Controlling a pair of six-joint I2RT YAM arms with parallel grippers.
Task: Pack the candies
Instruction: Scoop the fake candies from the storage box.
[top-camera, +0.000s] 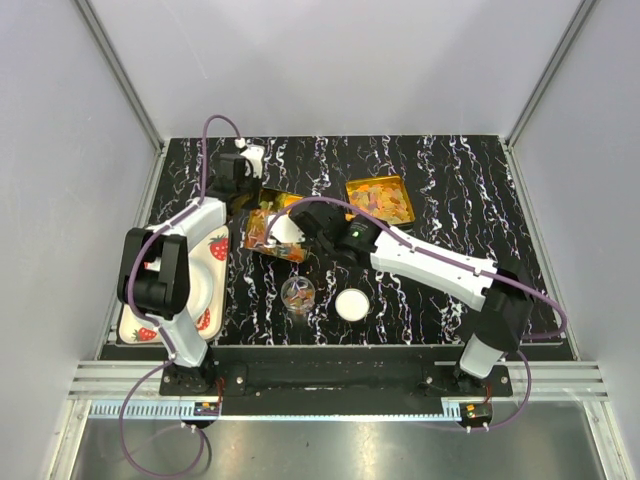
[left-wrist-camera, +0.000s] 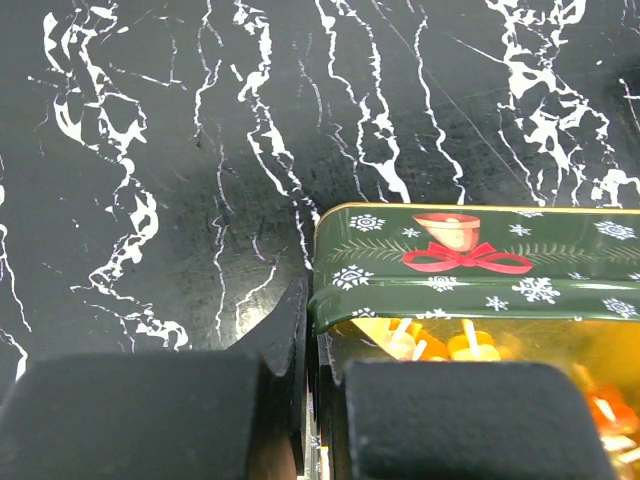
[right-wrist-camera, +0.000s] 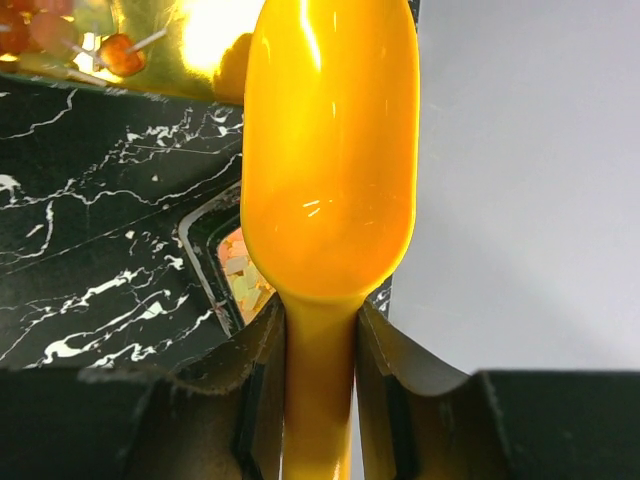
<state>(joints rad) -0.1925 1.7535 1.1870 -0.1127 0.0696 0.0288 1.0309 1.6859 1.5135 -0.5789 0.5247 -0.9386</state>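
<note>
Overhead looks down; wrist cameras sit close to table (top-camera: 470, 190).

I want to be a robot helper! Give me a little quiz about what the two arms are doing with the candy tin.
1. True or false: the right gripper holds the orange scoop by its handle.
2. The left gripper is clamped on: A) a ball, B) the wall of the green tin, C) nothing.
3. Fill in: the green tin shows a bell tied with a red ____.
Key: 1 true; 2 B; 3 bow.
</note>
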